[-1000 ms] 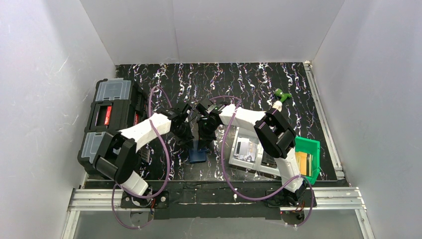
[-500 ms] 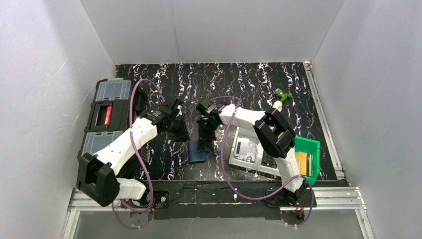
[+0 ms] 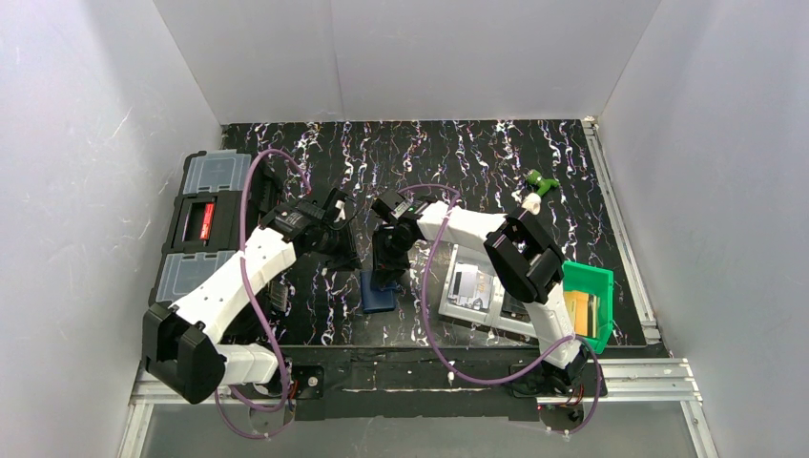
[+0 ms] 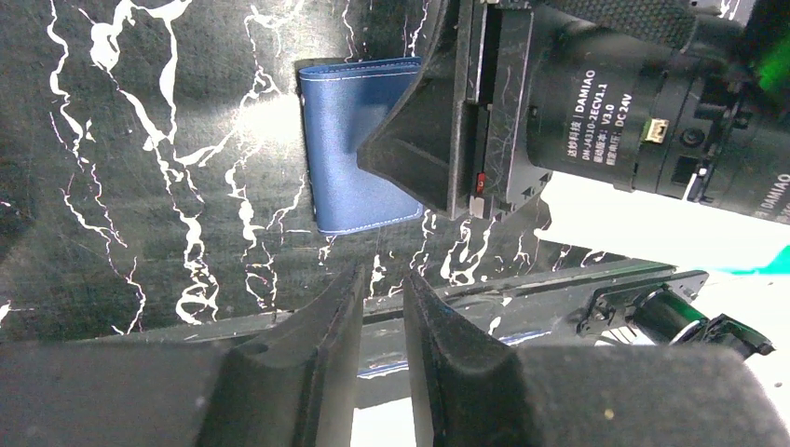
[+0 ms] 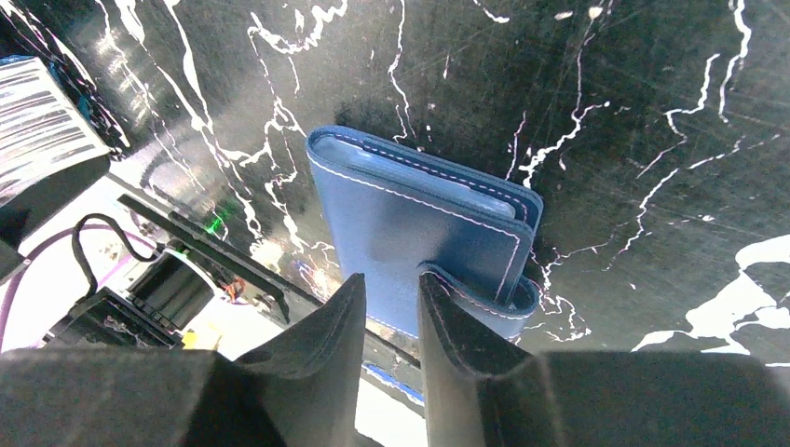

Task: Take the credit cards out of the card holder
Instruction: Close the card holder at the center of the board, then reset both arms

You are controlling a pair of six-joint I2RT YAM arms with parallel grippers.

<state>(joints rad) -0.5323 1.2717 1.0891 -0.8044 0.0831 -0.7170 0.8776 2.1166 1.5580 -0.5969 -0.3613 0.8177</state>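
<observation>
Black marbled desk (image 3: 477,153), white walls all round. Navy card holder (image 5: 410,214) is lying folded shut on the desk near its front edge, between the two arms, with its snap tab (image 5: 484,293) curling round one corner; whether it is fastened I cannot tell. No credit cards are showing.

Fingers of the right hand (image 5: 391,284), pinched together a second ago, are now parting to a narrow gap just over the tab end, with nothing between them. Meanwhile the left hand (image 4: 384,279) is slightly apart too, empty, and is backing off leftward from the holder as its arm swings outward.

Reading: both hands are letting go and regrouping. The case looks unopened, so extraction is not yet begun; a fresh grasp at the tab seems needed.
</observation>
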